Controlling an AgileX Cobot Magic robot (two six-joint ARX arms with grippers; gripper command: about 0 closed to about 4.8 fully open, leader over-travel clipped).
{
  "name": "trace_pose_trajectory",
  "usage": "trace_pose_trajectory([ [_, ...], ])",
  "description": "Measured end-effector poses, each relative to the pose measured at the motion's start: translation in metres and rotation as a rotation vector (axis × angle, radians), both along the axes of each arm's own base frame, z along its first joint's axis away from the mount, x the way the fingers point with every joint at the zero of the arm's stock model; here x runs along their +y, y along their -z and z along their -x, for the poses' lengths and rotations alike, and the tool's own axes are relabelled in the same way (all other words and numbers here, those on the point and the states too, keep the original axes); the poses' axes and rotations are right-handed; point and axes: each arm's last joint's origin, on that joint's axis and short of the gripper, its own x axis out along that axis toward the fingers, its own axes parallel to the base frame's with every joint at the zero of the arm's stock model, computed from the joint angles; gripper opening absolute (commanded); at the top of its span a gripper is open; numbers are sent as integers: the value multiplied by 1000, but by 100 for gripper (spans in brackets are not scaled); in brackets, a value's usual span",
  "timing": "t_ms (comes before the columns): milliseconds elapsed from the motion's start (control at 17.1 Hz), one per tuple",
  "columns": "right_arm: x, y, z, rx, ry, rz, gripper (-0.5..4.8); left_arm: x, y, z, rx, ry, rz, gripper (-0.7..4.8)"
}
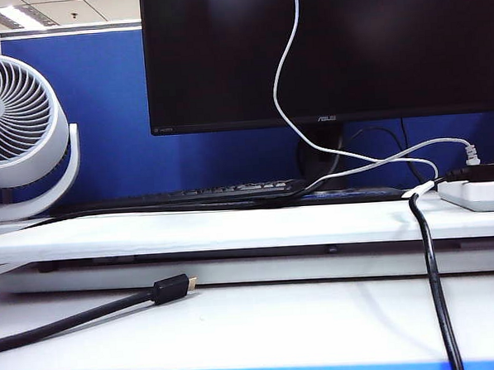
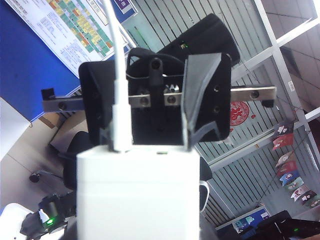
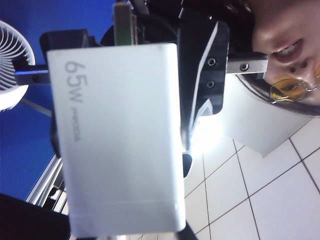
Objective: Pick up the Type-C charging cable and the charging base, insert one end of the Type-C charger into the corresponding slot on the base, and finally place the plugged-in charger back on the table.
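Note:
The white charging base point(image 3: 120, 140), marked 65W, is held up in the air and does not show in the exterior view. My right gripper is shut on it, one finger point(image 3: 200, 85) pressed to its side and the other hidden behind it. The Type-C charging cable point(image 2: 114, 50) ends in a white plug point(image 2: 121, 125) seated in the end of the base point(image 2: 137, 195). My left gripper faces that end, open, its fingers wide apart either side of the plug. The cable point(image 1: 284, 67) hangs down in front of the monitor. Neither gripper appears in the exterior view.
On the table point(image 1: 263, 325) lies a black cable with a gold-tipped plug point(image 1: 171, 287), and another black cable point(image 1: 434, 283) runs down at the right. The raised white board point(image 1: 233, 229) carries a power strip point(image 1: 479, 193). Behind stand a monitor point(image 1: 323, 48), keyboard point(image 1: 222, 190) and fan point(image 1: 15, 114).

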Motion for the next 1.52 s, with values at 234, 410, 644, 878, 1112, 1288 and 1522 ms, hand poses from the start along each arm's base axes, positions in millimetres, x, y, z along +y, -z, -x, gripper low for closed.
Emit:
trace_pose_trajectory([
  [234,-2,1,-2,23,168,3,171,0,3,-6,-4,-70,9,149],
  [410,-5,4,-3,63,296,26,171,0,3,-10,-61,-143,27,149],
  [644,-17,9,-13,93,405,55,171,0,5,-13,-190,-185,33,149],
  [878,-33,5,-17,85,510,38,171,-1,26,-16,-310,-228,-59,149],
  [1112,-42,3,-20,83,642,25,171,0,51,-20,-360,-342,-245,149],
  [1288,-43,3,-21,119,706,-1,171,1,69,-25,-397,-394,-412,149],
  [1522,-46,3,-23,199,813,-68,171,-8,96,-35,-444,-363,-619,149],
])
